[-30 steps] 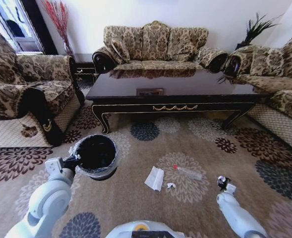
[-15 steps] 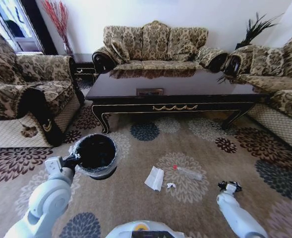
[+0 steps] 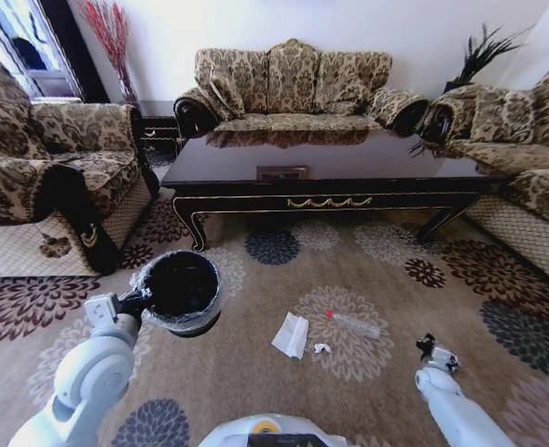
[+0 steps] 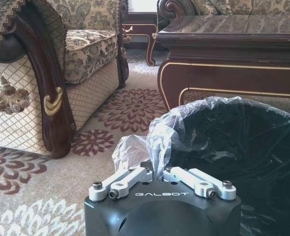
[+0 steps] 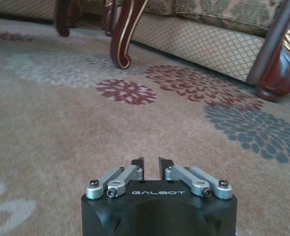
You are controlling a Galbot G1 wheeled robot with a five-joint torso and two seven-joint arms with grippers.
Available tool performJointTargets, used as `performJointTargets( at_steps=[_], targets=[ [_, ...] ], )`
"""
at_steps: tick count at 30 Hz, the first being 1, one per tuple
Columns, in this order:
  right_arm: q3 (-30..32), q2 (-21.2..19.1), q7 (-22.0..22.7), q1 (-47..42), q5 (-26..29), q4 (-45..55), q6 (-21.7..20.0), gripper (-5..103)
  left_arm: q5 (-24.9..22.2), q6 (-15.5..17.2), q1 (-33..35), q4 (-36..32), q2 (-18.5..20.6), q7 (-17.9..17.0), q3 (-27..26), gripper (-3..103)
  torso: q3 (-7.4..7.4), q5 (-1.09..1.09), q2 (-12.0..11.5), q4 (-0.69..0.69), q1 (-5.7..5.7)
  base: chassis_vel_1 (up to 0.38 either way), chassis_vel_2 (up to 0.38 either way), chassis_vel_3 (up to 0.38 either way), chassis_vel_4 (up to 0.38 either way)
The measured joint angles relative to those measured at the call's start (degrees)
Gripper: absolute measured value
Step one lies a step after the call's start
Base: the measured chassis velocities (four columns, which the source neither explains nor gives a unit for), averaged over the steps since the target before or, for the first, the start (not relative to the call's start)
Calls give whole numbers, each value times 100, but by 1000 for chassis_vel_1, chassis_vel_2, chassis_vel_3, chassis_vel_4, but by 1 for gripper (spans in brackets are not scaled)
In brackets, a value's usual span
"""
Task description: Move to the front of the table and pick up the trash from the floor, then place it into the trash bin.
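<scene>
The table [image 3: 330, 163] is glossy dark brown, almost black, with a gold scroll on its apron. The trash bin [image 3: 181, 293] is black, lined with clear crinkled plastic. On the beige carpet [image 3: 255, 372], patterned with maroon, grey-blue and cream flower medallions, lie a white napkin [image 3: 291, 334] and a clear tube [image 3: 353, 324] with a red tip. The sofas [image 3: 293, 84] wear brown and tan floral damask with dark wood trim. Both arms are pale grey-white; the left gripper [image 4: 162, 172] is black with silver links

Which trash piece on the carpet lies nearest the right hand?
The clear tube with the red tip. It lies on the right side of the litter, closest to the right hand; the white napkin and small scrap lie farther left.
</scene>
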Motion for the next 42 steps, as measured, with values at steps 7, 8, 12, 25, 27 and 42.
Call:
performJointTargets(
  at_steps=[7,8,12,25,27,42],
  targets=[
    [71,-162,-174,-356,215,292,-461,45,-54,0,-62,-21,25,2,41,4,0,0,0,-1,0,0,0,0,0],
    [84,-180,-273,-417,177,316,-544,50,-65,0,-72,-21,36,2,41,4,0,1,0,-1,0,0,0,0,0],
    [105,-215,-468,-449,-16,224,-666,57,-85,0,-85,-21,57,2,41,4,0,1,0,-1,0,0,0,0,0],
    [86,-323,-754,-179,-63,-500,-1008,100,-111,0,-115,-21,60,3,70,4,0,0,0,0,0,0,0,0,0],
    [84,-312,-794,-137,12,-608,-1008,100,-110,0,-101,-33,56,3,71,4,0,0,0,-1,0,0,0,0,0],
    [101,-89,-952,384,-106,-1439,-673,100,-93,0,-1,-117,73,-2,42,4,0,0,0,0,0,0,0,0,0]
  ],
)
